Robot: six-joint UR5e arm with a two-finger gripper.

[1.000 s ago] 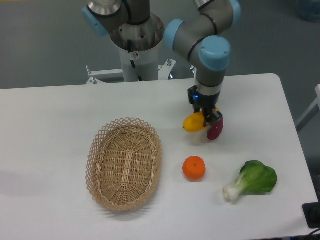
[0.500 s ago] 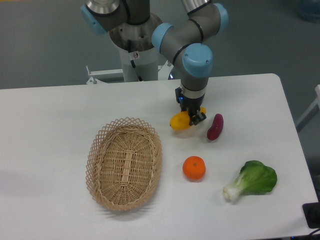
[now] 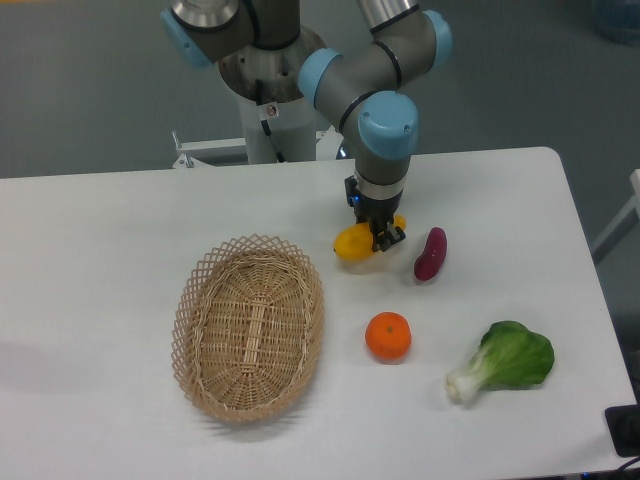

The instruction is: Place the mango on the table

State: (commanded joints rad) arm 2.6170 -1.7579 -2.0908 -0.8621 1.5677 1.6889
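We see the gripper [image 3: 379, 234] clamped narrowly on the smooth yellow mango [image 3: 353, 242], just above the white table [image 3: 120, 230], at one o'clock from the woven oval basket [image 3: 249, 326] and nine o'clock from the purple vegetable [image 3: 430, 254].

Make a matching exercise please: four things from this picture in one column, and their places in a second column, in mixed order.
Things:
1. mango
2. orange
3. bok choy
4. wicker basket

Places:
A. nearest the table's right front corner in the picture
B. left part of the table, nothing inside it
C. held in the gripper
D. lying between the basket and the bok choy

Pairs: 1-C, 2-D, 3-A, 4-B
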